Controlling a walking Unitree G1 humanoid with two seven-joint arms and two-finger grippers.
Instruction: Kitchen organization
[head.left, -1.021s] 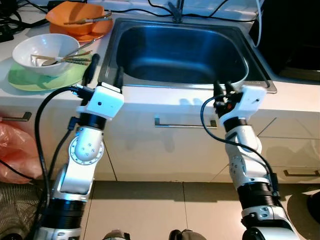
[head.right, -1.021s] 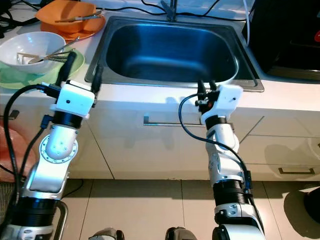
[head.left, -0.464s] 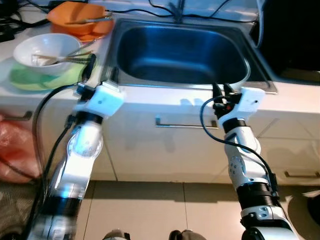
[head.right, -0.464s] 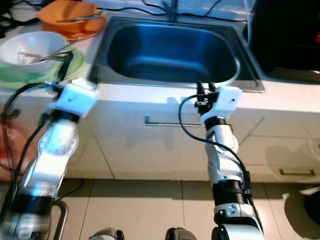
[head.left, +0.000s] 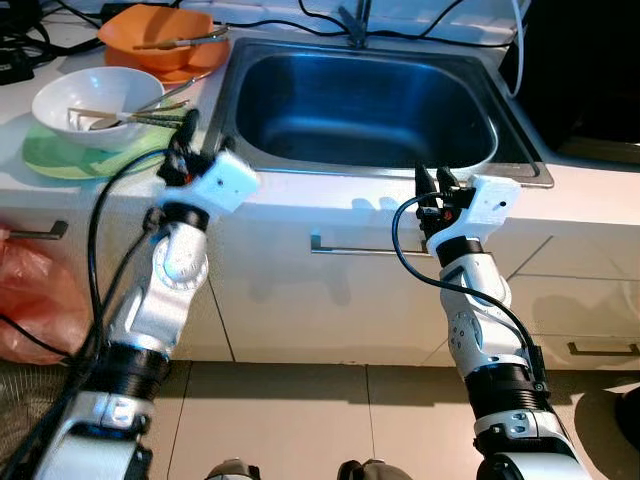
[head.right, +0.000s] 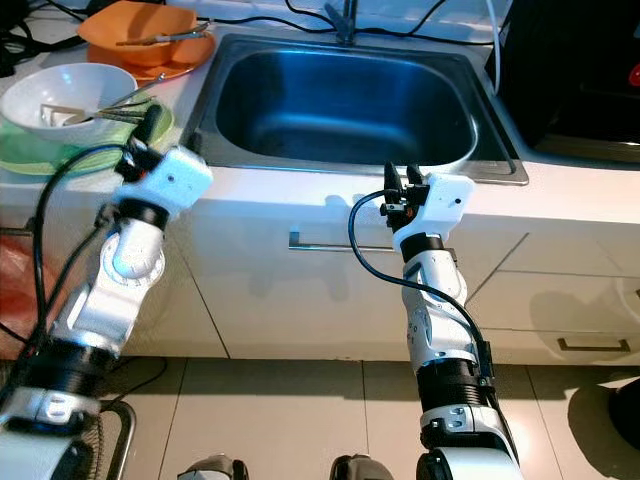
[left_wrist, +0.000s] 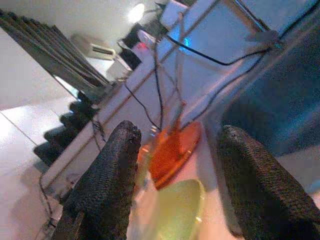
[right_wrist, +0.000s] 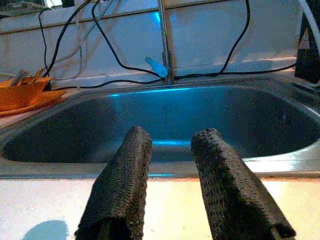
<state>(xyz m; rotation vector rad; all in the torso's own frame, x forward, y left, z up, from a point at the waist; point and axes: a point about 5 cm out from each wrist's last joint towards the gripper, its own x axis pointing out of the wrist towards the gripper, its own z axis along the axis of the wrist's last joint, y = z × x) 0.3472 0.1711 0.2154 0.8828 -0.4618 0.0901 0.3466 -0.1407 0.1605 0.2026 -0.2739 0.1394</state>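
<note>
Deep rectangular stainless steel sink (head.left: 365, 100) set in white counter (head.left: 330, 195), centre. At 10 o'clock: pale green round plate (head.left: 75, 155) w/ white ceramic bowl (head.left: 98, 95) holding utensils; orange plastic bowl (head.left: 160, 35) at 11. Left gripper (head.left: 185, 140) at counter edge just beside green plate, fingers apart. Right gripper (head.left: 432, 182) at sink's front rim, approx 4 o'clock, fingers slightly apart, holding nothing.

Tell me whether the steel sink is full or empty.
Empty. The stainless steel sink basin shows a bare, dry-looking bottom, with no dishes or standing water in it.
</note>
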